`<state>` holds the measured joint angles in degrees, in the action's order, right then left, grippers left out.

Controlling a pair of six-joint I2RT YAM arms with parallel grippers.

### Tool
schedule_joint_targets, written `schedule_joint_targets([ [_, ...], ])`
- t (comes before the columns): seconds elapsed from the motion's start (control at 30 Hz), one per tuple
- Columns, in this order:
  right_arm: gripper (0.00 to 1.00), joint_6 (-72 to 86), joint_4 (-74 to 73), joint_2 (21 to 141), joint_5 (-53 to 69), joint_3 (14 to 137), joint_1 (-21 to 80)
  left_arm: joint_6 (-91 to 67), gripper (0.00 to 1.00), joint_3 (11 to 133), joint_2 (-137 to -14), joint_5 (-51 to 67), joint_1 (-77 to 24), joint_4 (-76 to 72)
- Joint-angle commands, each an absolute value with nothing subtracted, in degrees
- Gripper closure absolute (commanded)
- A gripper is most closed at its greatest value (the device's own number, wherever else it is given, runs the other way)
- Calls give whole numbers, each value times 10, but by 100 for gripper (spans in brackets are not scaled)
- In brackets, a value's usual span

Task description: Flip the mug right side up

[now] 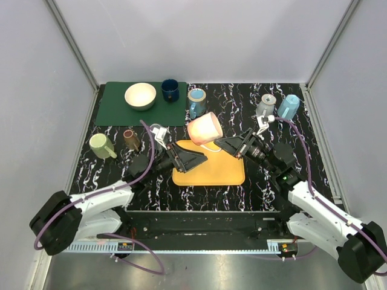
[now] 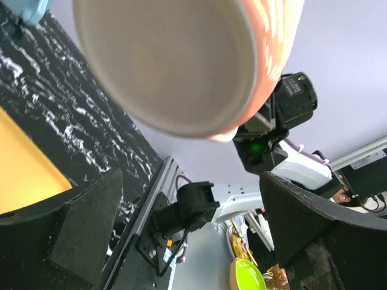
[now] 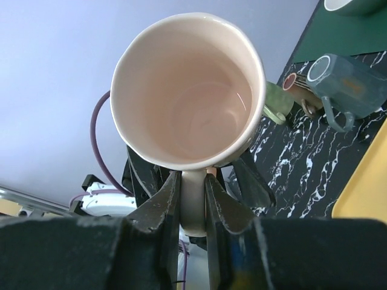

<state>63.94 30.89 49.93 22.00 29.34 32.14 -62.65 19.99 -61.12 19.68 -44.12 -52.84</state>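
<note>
Grey walls enclose a black marbled table (image 1: 242,103). An orange tray (image 1: 208,172) lies at its centre, between the two arms. At the far left is a green mat (image 1: 115,112) carrying a cream bowl (image 1: 140,95) and a navy mug (image 1: 170,90). Just off the mat's right edge is a blue-grey mug (image 1: 196,103). A green mug (image 1: 101,145) and a brown mug (image 1: 131,138) lie near the left arm. A grey mug (image 1: 265,106) and a pale blue mug (image 1: 288,107) sit at the far right.

The pink mug (image 1: 204,128) is off the surface, above the tray's far edge. It is tilted, neither upright nor inverted, and the right wrist view looks straight into its cream interior. Nothing is visible inside it.

The right gripper (image 1: 221,142) is clamped on the pink mug's handle. In its wrist view the fingers (image 3: 160,205) press the handle from either side, with the mug body just beyond the tips.

The left gripper (image 1: 192,156) holds nothing and its jaws are spread wide. It sits high over the tray's left part, pointing up at the mug. In its wrist view the base of the mug fills the upper frame above the two pads (image 2: 78,229), with no contact between them.
</note>
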Motion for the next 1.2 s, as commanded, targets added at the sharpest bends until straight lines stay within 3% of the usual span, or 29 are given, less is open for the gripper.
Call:
schedule_joint_targets([
  [0.0,100,665,408,494,235,332,323,-626,2,257,-651,188,-444,-648],
  [0.17,100,679,416,490,240,328,323,-628,11,307,-695,205,-446,-686],
  [0.43,100,692,421,495,250,323,323,-651,37,343,-757,219,-449,-745],
  [0.77,100,667,380,485,261,314,323,-670,47,359,-747,206,-450,-755],
  [1.17,100,603,283,454,260,323,323,-704,51,379,-736,199,-451,-768],
])
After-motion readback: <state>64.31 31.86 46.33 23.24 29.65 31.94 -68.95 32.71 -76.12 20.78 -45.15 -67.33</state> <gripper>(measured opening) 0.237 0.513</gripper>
